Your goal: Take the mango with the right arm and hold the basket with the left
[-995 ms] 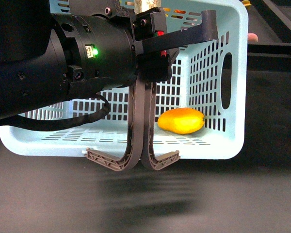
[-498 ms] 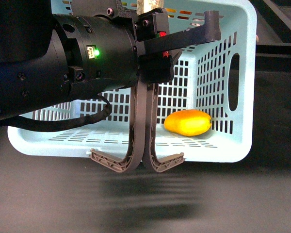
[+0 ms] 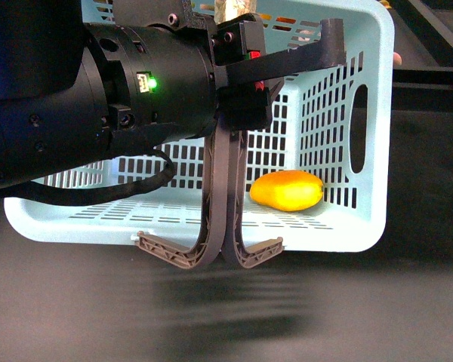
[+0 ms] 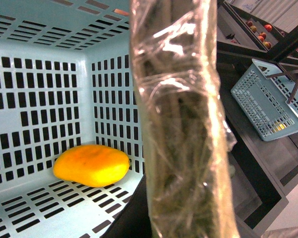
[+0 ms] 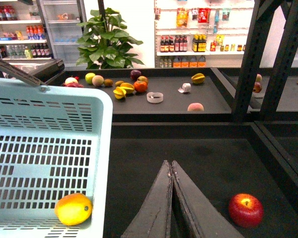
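Note:
The light-blue basket hangs in front of me with the yellow-orange mango lying on its floor by the right wall. My left gripper is shut on the basket. The basket's grey ribbed handles hang pressed together before the near wall, and they run down from the black gripper to the near rim. A plastic-wrapped column splits the left wrist view, with the mango beside it. My right gripper is shut and empty over the dark table, to the side of the basket and mango.
A red apple lies on the dark table near the right gripper. Beyond it a raised counter carries several fruits. Black frame posts stand at its side. A second blue basket rests on a lower shelf.
The basket and the mango in it swung a little to the right, then part of the way back left. The left arm has hardly moved.

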You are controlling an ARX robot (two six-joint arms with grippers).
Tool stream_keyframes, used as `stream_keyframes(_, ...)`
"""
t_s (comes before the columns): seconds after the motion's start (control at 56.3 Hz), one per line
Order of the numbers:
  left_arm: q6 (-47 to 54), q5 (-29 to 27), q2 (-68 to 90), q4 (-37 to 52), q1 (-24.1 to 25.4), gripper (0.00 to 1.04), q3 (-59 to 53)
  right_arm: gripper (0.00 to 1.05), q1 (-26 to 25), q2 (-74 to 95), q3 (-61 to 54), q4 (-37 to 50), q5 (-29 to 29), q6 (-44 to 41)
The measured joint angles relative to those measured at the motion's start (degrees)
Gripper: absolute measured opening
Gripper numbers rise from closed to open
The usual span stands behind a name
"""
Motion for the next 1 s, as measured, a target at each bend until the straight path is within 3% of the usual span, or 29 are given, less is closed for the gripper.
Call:
stream_keyframes(0.338, 0.00, -0.04, 0.00, 0.00, 0.00, 0.08, 0.00, 0.02, -0.28, -4.70, 0.00, -4.68, -0.44, -0.02)
stream_keyframes(0.462, 0.09, -0.04, 0.00, 0.00, 0.00, 0.08, 0.00, 0.02, -0.28, -12.79, 0.04, -14.23, -0.48, -0.07)
stream_keyframes(0.995, 0.00, -0.04, 0.00, 0.00, 0.00, 0.08, -0.02, 0.02, -0.28, -14.27, 0.04, -14.64, -0.50, -0.07)
